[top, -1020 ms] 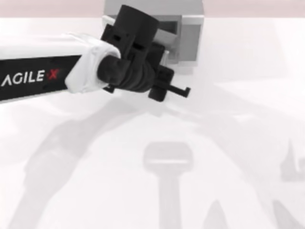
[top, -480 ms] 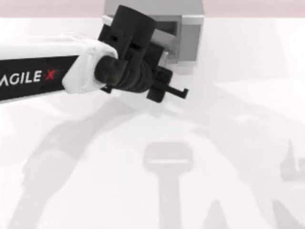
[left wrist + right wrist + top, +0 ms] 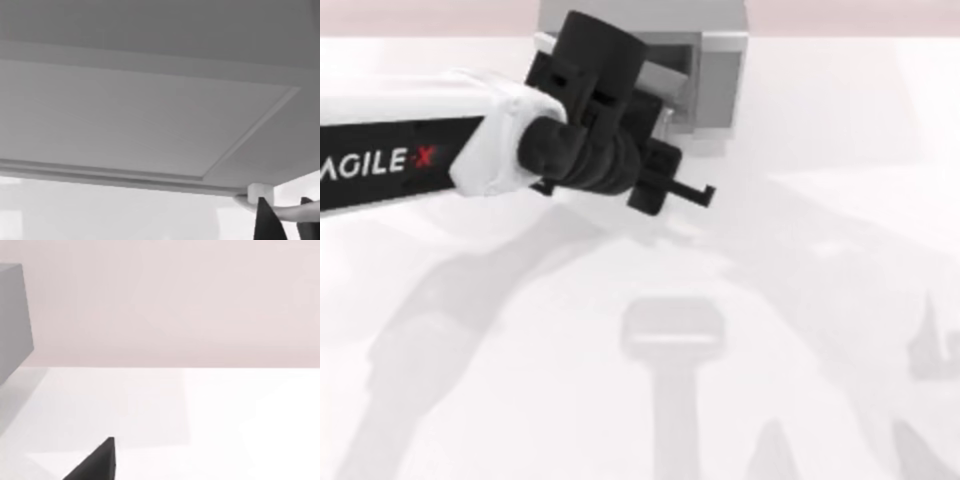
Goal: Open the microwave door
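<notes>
A bare white table (image 3: 800, 330) fills the near part of the top view, crossed only by soft grey shadows. Farther back, the left arm (image 3: 410, 150), white with a black band, reaches in from the table's left side. Its black pincer (image 3: 665, 140) sits right against the front of the microwave (image 3: 720, 70), a grey box at the far edge of the table, just left of centre. The microwave door (image 3: 150, 125) fills the left wrist view as a wide grey framed panel, with its pale handle (image 3: 260, 192) at one corner. Two dark fingertips (image 3: 267, 222) show on either side of that handle, close to it; whether they clamp it I cannot tell. The right pincer (image 3: 95, 465) shows only as a dark tip over bare table, its fingers' state unclear.
</notes>
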You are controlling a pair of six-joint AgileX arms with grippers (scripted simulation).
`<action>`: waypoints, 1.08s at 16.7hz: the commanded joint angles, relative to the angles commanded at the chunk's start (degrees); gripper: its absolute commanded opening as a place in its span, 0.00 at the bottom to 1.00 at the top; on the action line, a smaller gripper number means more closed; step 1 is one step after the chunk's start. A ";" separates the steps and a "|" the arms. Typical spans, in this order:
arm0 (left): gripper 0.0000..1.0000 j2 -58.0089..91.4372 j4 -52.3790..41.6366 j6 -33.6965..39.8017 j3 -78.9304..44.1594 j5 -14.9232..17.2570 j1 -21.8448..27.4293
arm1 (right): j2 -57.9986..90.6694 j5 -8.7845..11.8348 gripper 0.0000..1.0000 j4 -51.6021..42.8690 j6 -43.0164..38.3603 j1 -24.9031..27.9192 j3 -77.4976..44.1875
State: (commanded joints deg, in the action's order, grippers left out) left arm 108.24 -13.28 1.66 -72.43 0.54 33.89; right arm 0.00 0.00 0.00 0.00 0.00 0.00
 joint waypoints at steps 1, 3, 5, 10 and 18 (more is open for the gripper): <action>0.00 0.00 0.00 0.00 0.00 0.00 0.00 | 0.00 0.00 1.00 0.00 0.00 0.00 0.00; 0.00 0.00 0.00 0.00 0.00 0.00 0.00 | 0.00 0.00 1.00 0.00 0.00 0.00 0.00; 0.00 0.00 0.00 0.00 0.00 0.00 0.00 | 0.00 0.00 1.00 0.00 0.00 0.00 0.00; 0.00 0.08 -0.05 0.37 -0.08 0.50 0.50 | 0.00 0.00 1.00 0.00 0.00 0.00 0.00; 0.00 -1.29 0.32 -2.78 1.71 2.39 -1.04 | 0.00 0.00 1.00 0.00 0.00 0.00 0.00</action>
State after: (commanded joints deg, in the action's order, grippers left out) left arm 106.96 -12.96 -1.11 -70.72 2.93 32.85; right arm 0.00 0.00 0.00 0.00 0.00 0.00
